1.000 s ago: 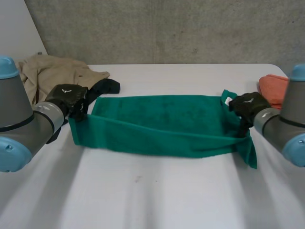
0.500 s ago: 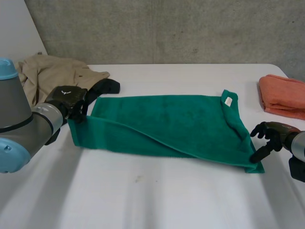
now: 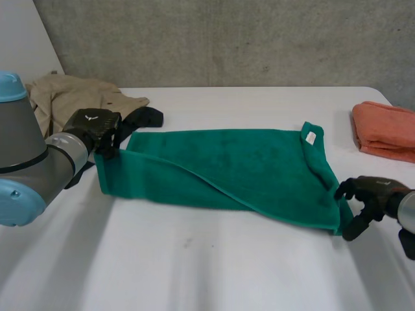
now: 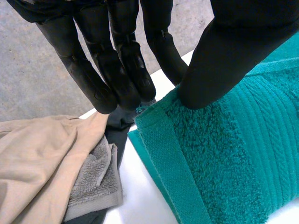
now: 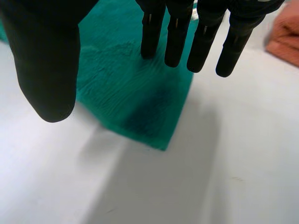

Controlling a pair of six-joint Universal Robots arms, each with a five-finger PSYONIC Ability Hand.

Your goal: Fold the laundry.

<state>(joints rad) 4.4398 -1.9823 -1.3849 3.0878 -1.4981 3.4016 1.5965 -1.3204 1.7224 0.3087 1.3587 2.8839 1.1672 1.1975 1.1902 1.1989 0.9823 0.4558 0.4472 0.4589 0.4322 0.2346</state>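
A green towel (image 3: 227,168) lies spread across the middle of the white tabletop (image 3: 194,265), with a fold line running slantwise from its left end to its near right corner. A small white label (image 3: 311,137) sits at its far right corner. Past its left end lies a heap of a crumpled beige garment (image 3: 71,100) and a black cloth (image 3: 148,118), close against the left robot hand (image 3: 97,129). A folded orange towel (image 3: 382,129) rests well apart at the right edge, and a concrete wall (image 3: 227,39) stands behind.

The left robot hand pinches the towel's left corner. Its wrist view shows the thumb (image 4: 224,60) pressed on the terry face and the fingers (image 4: 117,70) straight behind the hem. That view also shows a grey towel (image 4: 93,182) tucked under the beige garment, which is covered from the head view.

The right robot hand (image 3: 366,194) is at the towel's near right corner. From its wrist, the fingers (image 5: 177,32) are straight and spread over the cloth, the thumb (image 5: 46,60) is apart from them, and nothing is held. Whether the fingertips touch the towel cannot be told.

The orange towel is cut off by the edge in both views, and the beige garment's left part is hidden behind the left arm.
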